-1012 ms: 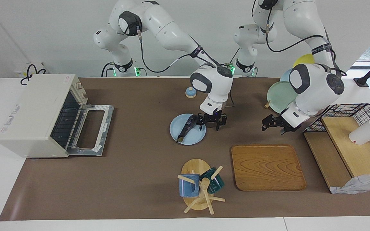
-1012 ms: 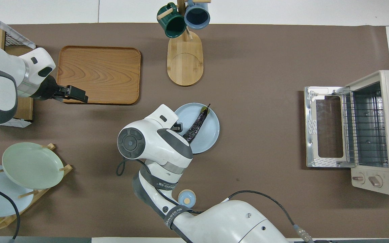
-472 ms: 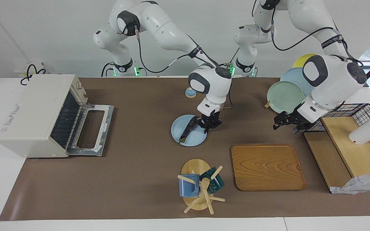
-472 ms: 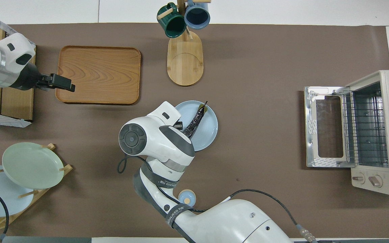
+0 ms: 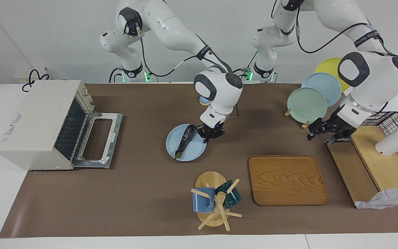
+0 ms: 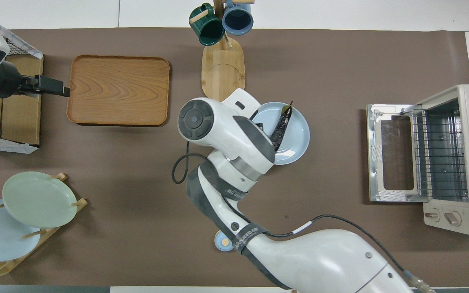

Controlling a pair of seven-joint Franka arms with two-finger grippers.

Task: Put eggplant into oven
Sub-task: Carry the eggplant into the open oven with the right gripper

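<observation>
The right end effector (image 5: 211, 132) pinches the rim of the blue plate (image 5: 192, 154) carrying the one eggplant (image 5: 184, 141), midway along the worktop. Keep the plate level while moving toward the one oven (image 5: 36, 122), door down. The left end effector (image 5: 323, 129), state unclear, waits by the shelf

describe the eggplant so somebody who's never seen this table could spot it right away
Start at the off-white oven with its door dropped open at the right arm's end of the table. Above the brown mat in front of that door hangs a light blue plate, with the right pincer at its rim. The eggplant lies across it: slim, glossy, dark purple-black, the only vegetable here.
</observation>
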